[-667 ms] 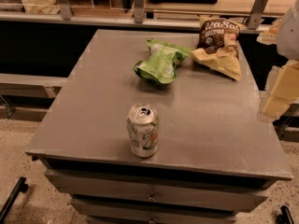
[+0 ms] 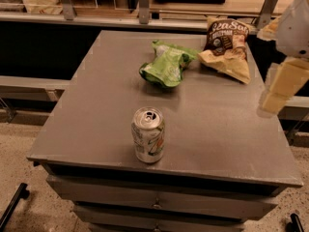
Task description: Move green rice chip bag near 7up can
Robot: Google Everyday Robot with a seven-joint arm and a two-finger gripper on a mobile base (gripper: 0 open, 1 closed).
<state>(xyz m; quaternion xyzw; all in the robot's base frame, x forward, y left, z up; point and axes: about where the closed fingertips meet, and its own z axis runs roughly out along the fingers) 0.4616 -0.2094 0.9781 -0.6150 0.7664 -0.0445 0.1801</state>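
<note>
The green rice chip bag (image 2: 165, 65) lies crumpled on the grey table (image 2: 96, 110), in the far middle part. The 7up can (image 2: 148, 135) stands upright near the table's front edge, well in front of the bag and apart from it. My gripper (image 2: 276, 93) hangs at the right edge of the view as cream-coloured blocks, above the table's right side. It is to the right of the bag and touches nothing.
A larger tan-and-brown chip bag (image 2: 225, 47) lies at the far right of the table, just right of the green bag. Drawers (image 2: 154, 202) sit under the table top. A counter with metal posts (image 2: 143, 4) runs behind the table.
My arm has edged slightly left over the table's right side. The bag and the can have not moved.
</note>
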